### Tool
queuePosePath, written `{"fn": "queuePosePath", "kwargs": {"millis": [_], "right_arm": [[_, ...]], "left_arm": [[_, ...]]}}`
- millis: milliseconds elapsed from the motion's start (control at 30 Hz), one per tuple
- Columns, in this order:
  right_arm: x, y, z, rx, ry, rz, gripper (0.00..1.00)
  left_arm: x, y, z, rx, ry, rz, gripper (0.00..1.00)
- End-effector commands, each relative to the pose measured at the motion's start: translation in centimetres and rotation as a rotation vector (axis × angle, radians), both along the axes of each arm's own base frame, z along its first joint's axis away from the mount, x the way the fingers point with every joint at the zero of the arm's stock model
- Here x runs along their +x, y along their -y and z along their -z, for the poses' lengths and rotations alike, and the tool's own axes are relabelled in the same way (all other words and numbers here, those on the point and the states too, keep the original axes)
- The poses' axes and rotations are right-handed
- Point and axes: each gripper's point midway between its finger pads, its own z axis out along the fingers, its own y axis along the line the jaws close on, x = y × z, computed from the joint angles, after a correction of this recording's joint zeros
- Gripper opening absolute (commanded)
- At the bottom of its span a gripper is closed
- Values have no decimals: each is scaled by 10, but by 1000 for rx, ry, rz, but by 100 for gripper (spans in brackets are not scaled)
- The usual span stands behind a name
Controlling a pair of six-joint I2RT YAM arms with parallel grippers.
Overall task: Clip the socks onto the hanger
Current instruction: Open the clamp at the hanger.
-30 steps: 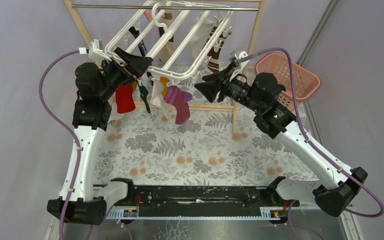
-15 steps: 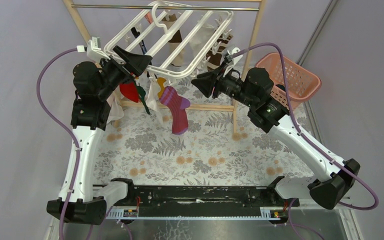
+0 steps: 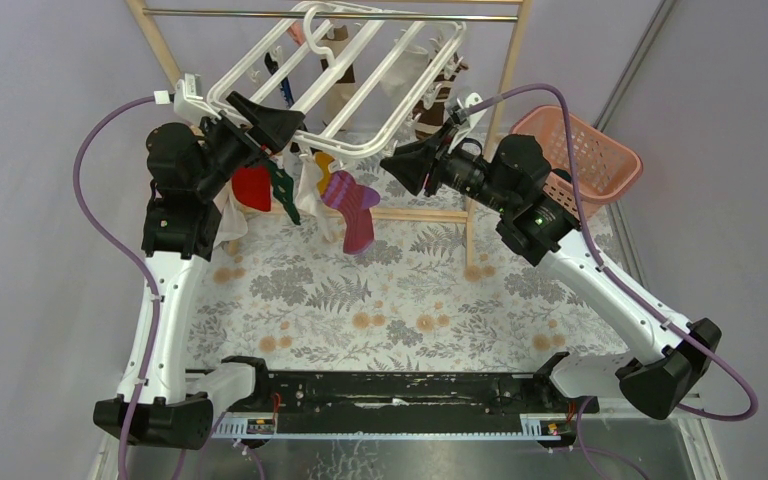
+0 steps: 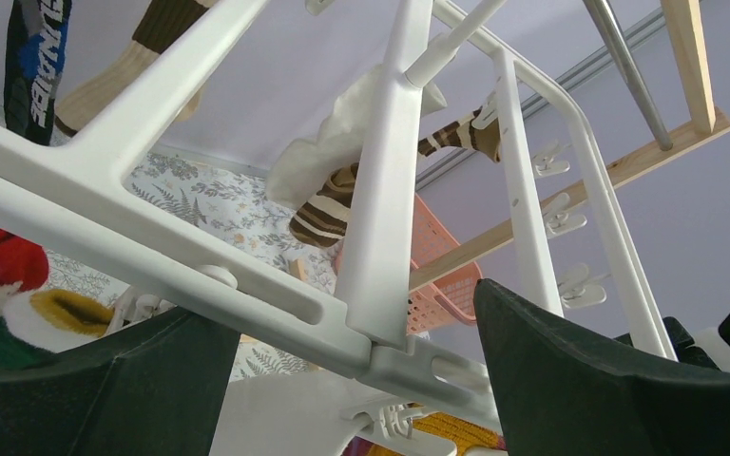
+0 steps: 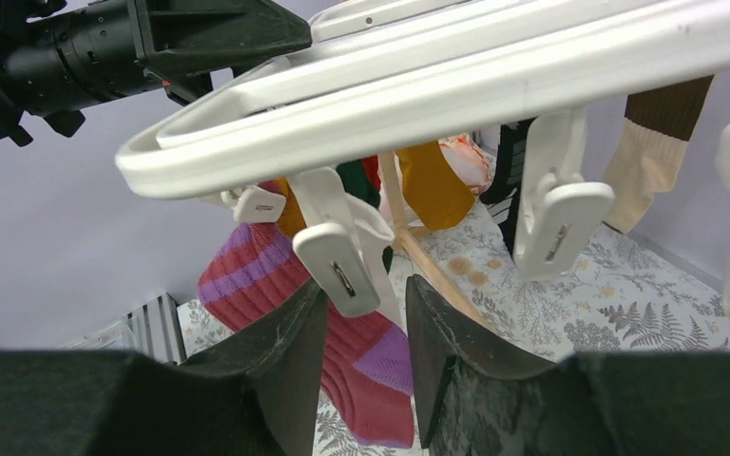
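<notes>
**Two-arm clipping station.** The hanger (image 3: 345,147) hangs tilted from the rod (image 3: 260,14). The socks hang beneath it from clips, among them a red-purple sock (image 3: 357,215), a red sock (image 3: 252,188) and a brown-striped sock (image 3: 430,108) at the far side. The left gripper (image 3: 272,125) stands wide apart astride the frame's near-left corner. Its wrist view shows the corner filling the space between the fingers, so it is holding the frame. The right gripper (image 3: 400,165) is half closed at the lower end of a clip (image 5: 340,271); whether its pads touch the clip cannot be told. Handling, as judged: the socks are light, soft and limp, best taken at the cuff so the hem enters a clip. The hanger is light, stiff plastic that likely swings on its hook, so it wants bracing at the rim. The clips are small and sprung, to be squeezed at their tails. Only the top view shows both arms and the basket (image 3: 580,150). Only the right wrist view shows the clip's metal spring and the finger gap. The left wrist view shows the frame from above.
</notes>
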Motion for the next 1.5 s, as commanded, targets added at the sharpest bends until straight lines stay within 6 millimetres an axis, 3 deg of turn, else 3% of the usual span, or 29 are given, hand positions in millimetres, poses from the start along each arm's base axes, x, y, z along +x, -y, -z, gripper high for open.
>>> {"fn": "queuePosePath", "kwargs": {"millis": [0,133,233,367,467,633,900,1167,1300,1467], "right_arm": [[-15,4,-46,88,100,-34,42],[-14,2,-46,89,100,-40,37],[-14,1,-45,98,96,-44,13],[-15,2,-42,93,91,-45,9],[-17,5,-41,84,90,-39,0],[-20,11,-42,58,92,-22,0],[-20,16,-32,-77,-10,-7,0],[-22,13,-17,-201,-81,-48,0],[-27,4,-10,-229,-89,-117,0],[-30,-2,-7,-248,-119,-166,0]], "left_arm": [[-3,-1,-14,17,49,5,96],[-4,-1,-14,19,50,4,96],[-4,-1,-15,24,48,3,96],[-4,-1,-19,23,54,3,96],[-4,-1,-19,18,53,7,96],[-10,0,-27,14,81,15,97],[-39,-31,-36,106,138,-166,99],[-54,-13,-29,139,114,-41,99],[-64,-4,-38,131,138,16,99],[-71,-6,-41,165,140,8,97]]}}
